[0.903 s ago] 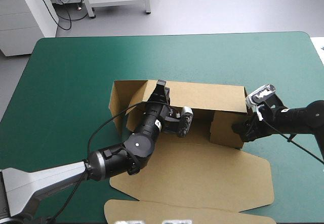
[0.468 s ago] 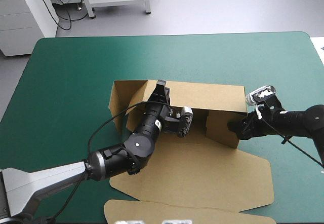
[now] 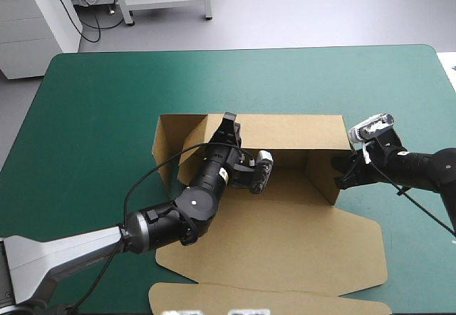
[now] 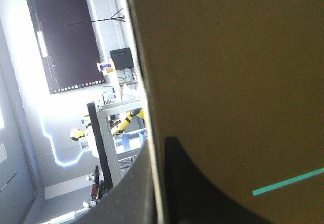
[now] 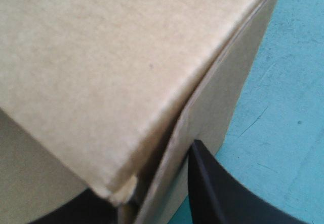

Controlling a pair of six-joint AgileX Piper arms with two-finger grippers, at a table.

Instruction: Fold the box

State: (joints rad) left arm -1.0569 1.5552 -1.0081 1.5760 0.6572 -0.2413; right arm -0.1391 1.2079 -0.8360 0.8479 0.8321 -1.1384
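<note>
One brown box (image 3: pixel 285 236) of smooth, matte board sits mid-bench (image 3: pixel 100 115), lid flat at 6 o'clock and three walls raised, the black-finned right pincer (image 3: pixel 340 172) closing around its 3 o'clock wall, the left pincer (image 3: pixel 228 124) pinching the 12 o'clock rear wall.

Left arm (image 3: pixel 178 212): glossy black rounded segments, with a white dot (image 3: pixel 191 202) at the elbow and a flat grey link (image 3: pixel 64 254) behind that elbow.
Right arm (image 3: pixel 427 167): black throughout.
Left pincer (image 3: pixel 228 124), right pincer (image 3: pixel 340 172): broad black fin-shaped fingers (image 5: pixel 217 198).
</note>
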